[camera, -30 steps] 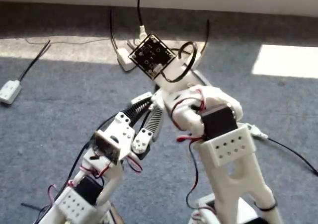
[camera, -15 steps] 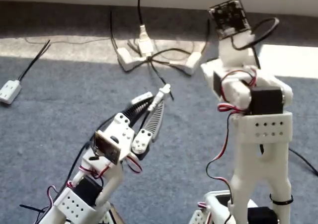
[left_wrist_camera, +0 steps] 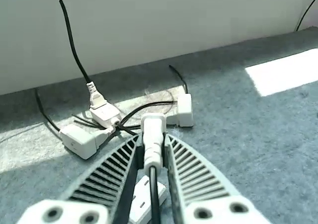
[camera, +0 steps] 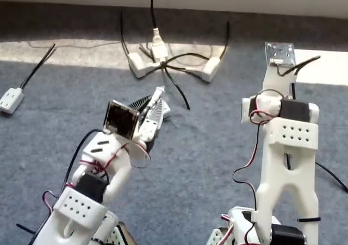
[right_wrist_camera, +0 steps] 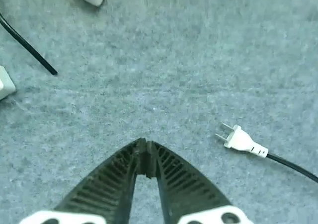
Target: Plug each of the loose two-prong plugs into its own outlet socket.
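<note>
My left gripper is shut on a white two-prong plug, whose black cord runs back between the fingers. In the high view this gripper holds the plug just above a loose white outlet socket, which shows beneath the fingers. Beyond lie two more white sockets near the wall, and a plugged-in plug. My right gripper is shut on nothing, hovering over bare carpet. A second loose white plug lies on the carpet beside it, prongs towards the gripper.
Black cords cross between the sockets by the wall. Another white socket lies at the far left on its own cord. The right arm stands upright at the right. Grey carpet stretches between the arms.
The right arm swung away from the middle, over the left gripper, to an upright pose at the right. The left arm carried its plug forward toward the sockets.
</note>
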You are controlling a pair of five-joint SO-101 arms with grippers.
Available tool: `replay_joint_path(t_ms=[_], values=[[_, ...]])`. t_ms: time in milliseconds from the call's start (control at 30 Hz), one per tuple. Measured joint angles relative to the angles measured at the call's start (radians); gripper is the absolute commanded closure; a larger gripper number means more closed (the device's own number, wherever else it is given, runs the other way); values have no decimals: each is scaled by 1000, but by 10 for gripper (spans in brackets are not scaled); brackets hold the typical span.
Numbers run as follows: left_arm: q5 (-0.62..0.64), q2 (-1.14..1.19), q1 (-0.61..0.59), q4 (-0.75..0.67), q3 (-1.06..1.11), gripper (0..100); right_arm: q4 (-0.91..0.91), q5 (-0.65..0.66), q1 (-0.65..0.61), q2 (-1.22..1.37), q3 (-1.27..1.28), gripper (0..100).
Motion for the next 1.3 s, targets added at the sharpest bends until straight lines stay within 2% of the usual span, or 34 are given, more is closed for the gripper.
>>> replay_joint_path(t_ms=[100,267,467,700,967,1233,1300], values=[[-5,279,-44,72,-203,993,-83,-46,-5,0,137,991],[-132,718,-48,284,-594,993,-276,-146,-2,0,370,991],[-118,1005,-52,585,-1014,993,-511,-212,-2,0,577,991],[115,1231,-57,807,-1304,993,-621,-215,-5,-2,646,990],[500,1485,-55,937,-1467,993,-629,-215,-5,-2,646,990],[918,1516,-52,1122,-1528,993,-629,-221,-3,-2,646,990],[970,1519,-55,1129,-1528,993,-629,-221,-5,-2,646,990]])
